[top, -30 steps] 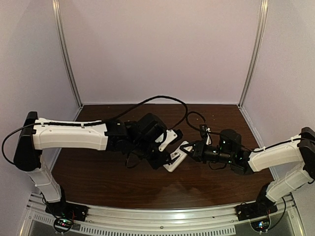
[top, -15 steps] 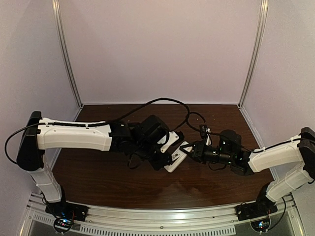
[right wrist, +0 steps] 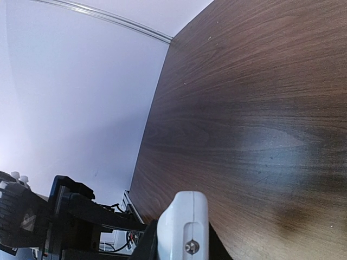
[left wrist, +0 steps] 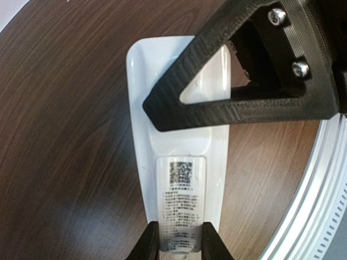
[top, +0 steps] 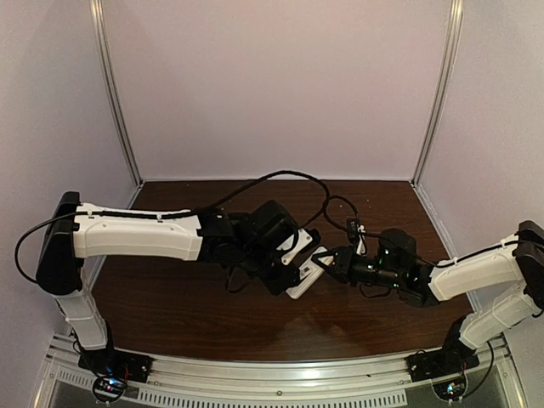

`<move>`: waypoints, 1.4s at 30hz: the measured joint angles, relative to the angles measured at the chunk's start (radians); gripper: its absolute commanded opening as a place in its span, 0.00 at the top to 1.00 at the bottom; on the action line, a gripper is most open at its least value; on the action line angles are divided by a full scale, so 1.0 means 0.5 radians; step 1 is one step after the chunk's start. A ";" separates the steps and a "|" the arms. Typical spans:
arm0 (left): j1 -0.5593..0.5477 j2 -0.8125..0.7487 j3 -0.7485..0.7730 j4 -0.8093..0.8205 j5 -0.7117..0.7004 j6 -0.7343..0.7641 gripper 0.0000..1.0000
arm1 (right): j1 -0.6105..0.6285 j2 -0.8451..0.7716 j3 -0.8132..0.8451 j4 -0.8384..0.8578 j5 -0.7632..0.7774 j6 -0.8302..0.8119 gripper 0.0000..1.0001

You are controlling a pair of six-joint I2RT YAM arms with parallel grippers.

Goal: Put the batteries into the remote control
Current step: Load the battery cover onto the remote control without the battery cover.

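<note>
The remote control [left wrist: 179, 162] is a slim white bar held above the table between both grippers. Its face with a printed label and code square faces the left wrist camera. My left gripper [left wrist: 180, 241] is shut on its near end. My right gripper [right wrist: 181, 241] is shut on the other end, where a white edge with a small screw [right wrist: 190, 246] shows. Its black finger [left wrist: 238, 111] crosses the remote in the left wrist view. In the top view the remote [top: 306, 278] sits between the left gripper [top: 291, 282] and right gripper [top: 327, 260]. The batteries are out of view.
The dark wooden table [top: 170, 306] lies under both arms. Pale walls with metal corner posts [top: 115, 93] close in the back and sides. A metal rail [top: 272, 374] runs along the near edge. Black cables [top: 280, 174] loop over the arms.
The left arm has shifted a little to the right, but the remote and both grippers have stayed in about the same place. Both grips are unchanged.
</note>
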State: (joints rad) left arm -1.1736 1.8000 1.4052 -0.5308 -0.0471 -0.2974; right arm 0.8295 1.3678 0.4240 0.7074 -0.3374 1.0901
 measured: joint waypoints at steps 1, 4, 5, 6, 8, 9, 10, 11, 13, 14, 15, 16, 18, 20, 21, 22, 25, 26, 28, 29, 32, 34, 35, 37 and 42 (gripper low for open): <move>0.000 0.006 0.006 -0.006 0.003 -0.007 0.84 | 0.005 -0.001 -0.006 0.003 0.011 0.005 1.00; -0.003 0.010 0.018 -0.023 0.010 -0.024 0.84 | 0.015 -0.001 -0.023 0.034 0.026 0.018 1.00; -0.003 0.010 0.020 -0.024 0.012 -0.031 0.84 | 0.017 -0.001 -0.027 0.047 0.027 0.020 1.00; -0.003 0.010 0.021 -0.026 0.017 -0.038 0.84 | 0.018 -0.001 -0.033 0.061 0.028 0.025 1.00; -0.003 0.010 0.021 -0.025 0.030 -0.049 0.82 | 0.020 -0.001 -0.049 0.091 0.028 0.028 1.00; -0.003 0.010 0.021 -0.026 0.037 -0.053 0.81 | 0.021 -0.001 -0.053 0.098 0.028 0.030 1.00; -0.003 0.010 0.021 -0.026 0.043 -0.055 0.80 | 0.022 -0.001 -0.059 0.114 0.027 0.032 1.00; -0.002 0.010 0.021 -0.024 0.049 -0.055 0.79 | 0.022 -0.001 -0.066 0.129 0.027 0.034 1.00; -0.002 0.010 0.021 -0.023 0.056 -0.054 0.76 | 0.022 -0.001 -0.078 0.150 0.027 0.037 1.00; -0.002 0.010 0.021 -0.023 0.058 -0.055 0.74 | 0.022 -0.001 -0.080 0.155 0.027 0.040 1.00; -0.002 0.011 0.021 -0.023 0.059 -0.054 0.73 | 0.023 -0.001 -0.082 0.159 0.027 0.043 1.00; -0.002 0.010 0.021 -0.022 0.060 -0.054 0.71 | 0.024 -0.001 -0.084 0.166 0.027 0.045 1.00; -0.002 0.011 0.021 -0.024 0.059 -0.055 0.69 | 0.024 -0.001 -0.085 0.182 0.022 0.054 1.00; 0.000 0.014 0.021 -0.024 0.059 -0.054 0.67 | 0.029 -0.002 -0.085 0.196 0.018 0.059 1.00; 0.000 0.015 0.021 -0.025 0.059 -0.054 0.66 | 0.030 -0.002 -0.085 0.199 0.018 0.063 1.00; 0.000 0.015 0.021 -0.026 0.059 -0.054 0.66 | 0.031 -0.003 -0.085 0.200 0.017 0.064 1.00; 0.001 0.015 0.021 -0.027 0.057 -0.054 0.62 | 0.031 -0.004 -0.085 0.201 0.014 0.066 1.00; 0.001 0.015 0.021 -0.030 0.057 -0.053 0.61 | 0.031 -0.003 -0.085 0.201 0.011 0.066 1.00; 0.002 0.015 0.021 -0.034 0.056 -0.053 0.57 | 0.031 -0.004 -0.087 0.201 0.008 0.069 1.00; 0.002 0.015 0.021 -0.034 0.055 -0.053 0.55 | 0.031 -0.004 -0.087 0.201 0.005 0.070 1.00; 0.003 0.015 0.021 -0.035 0.053 -0.052 0.50 | 0.031 -0.004 -0.087 0.211 0.000 0.078 1.00; 0.004 0.015 0.021 -0.035 0.052 -0.050 0.47 | 0.031 -0.005 -0.087 0.230 -0.006 0.085 1.00; 0.004 0.015 0.021 -0.034 0.052 -0.049 0.45 | 0.030 -0.008 -0.088 0.236 -0.006 0.084 1.00; 0.005 0.015 0.021 -0.034 0.051 -0.046 0.42 | 0.025 -0.009 -0.089 0.239 -0.008 0.084 1.00; 0.010 0.008 0.018 -0.032 0.057 -0.027 0.19 | 0.019 -0.011 -0.089 0.255 -0.021 0.089 1.00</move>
State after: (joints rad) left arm -1.1687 1.8042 1.4143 -0.5468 -0.0185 -0.3107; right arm 0.8391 1.3621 0.3794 0.8349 -0.3481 1.1343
